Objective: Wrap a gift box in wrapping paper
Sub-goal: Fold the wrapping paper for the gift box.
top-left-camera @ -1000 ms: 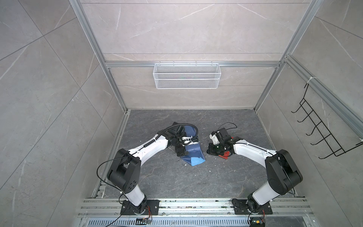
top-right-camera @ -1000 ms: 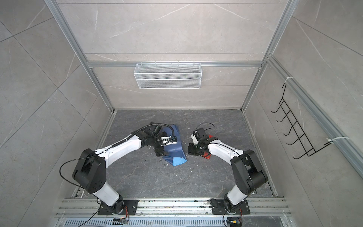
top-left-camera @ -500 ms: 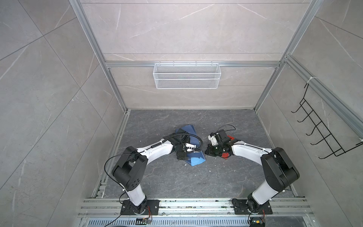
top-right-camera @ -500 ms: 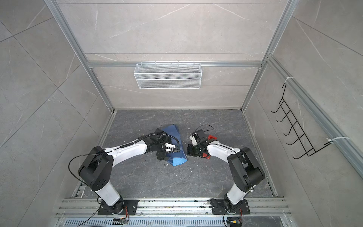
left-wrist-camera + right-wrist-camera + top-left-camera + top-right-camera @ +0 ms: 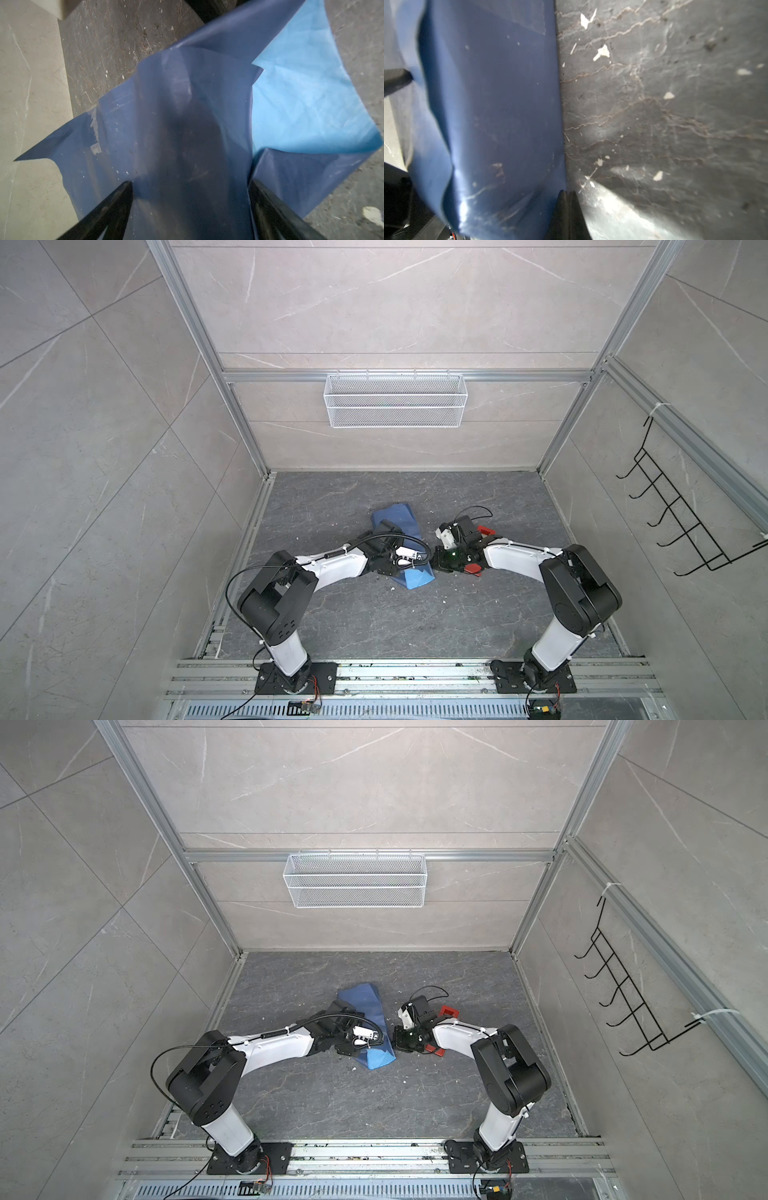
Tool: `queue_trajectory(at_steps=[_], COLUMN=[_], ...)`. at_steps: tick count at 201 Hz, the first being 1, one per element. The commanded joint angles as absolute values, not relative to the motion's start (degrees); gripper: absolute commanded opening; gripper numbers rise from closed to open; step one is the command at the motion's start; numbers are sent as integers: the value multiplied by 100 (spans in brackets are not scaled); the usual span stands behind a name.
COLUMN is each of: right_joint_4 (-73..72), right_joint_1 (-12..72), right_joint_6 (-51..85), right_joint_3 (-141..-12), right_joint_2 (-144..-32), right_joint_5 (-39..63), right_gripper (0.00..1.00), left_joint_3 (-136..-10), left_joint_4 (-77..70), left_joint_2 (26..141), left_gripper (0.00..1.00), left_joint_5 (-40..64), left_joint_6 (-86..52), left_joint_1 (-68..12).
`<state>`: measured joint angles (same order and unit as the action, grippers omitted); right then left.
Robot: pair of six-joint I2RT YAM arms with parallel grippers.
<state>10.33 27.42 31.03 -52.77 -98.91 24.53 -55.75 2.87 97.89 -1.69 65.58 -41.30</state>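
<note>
We cannot see the box itself. We judge that it lies inside the paper (image 5: pixel 397 517), which sits as a long, creased bundle in the middle of the floor (image 5: pixel 374 622), between the two arms. The dark blue face is folded up and over, so the main wrap looks done.

What is left shows at the ends. A light blue flap splays loose at the near end, the far end looks unfolded too, and we see no tape closing either.

The left gripper (image 5: pixel 190 182) straddles the bundle with its fingers wide and paper filling the gap. Whether they press it we cannot tell. The right gripper (image 5: pixel 566 196) has its fingers closed together, tips at the paper's edge on the floor, and we cannot tell whether any paper is pinched between them.

The red tape dispenser (image 5: pixel 483 529) lies partly under the right arm. White scraps (image 5: pixel 602 53) dot the floor.
</note>
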Motion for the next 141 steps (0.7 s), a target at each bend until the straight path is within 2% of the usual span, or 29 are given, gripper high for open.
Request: queue_trajectory(at_steps=[1,81,141], right_joint_4=[878,657,-369], right_joint_1=[2830,2996,3059], right_joint_6=[3270,3504,3972], right_joint_3=[-5338,-5385,-5197], right_joint_2=[-9835,-9951,-10262], right_joint_5=[2601,2776,2679], right_gripper=[0,0,0], left_joint_3=[-5336,-5367,-5402], left_joint_4=[829,788,775], left_joint_2=[10060,10137,10124], left_gripper=[86,86,86], left_joint_5=[-323,-217,-40], left_joint_6=[6612,6482,6350], left_joint_1=[-4140,-4140,-4139])
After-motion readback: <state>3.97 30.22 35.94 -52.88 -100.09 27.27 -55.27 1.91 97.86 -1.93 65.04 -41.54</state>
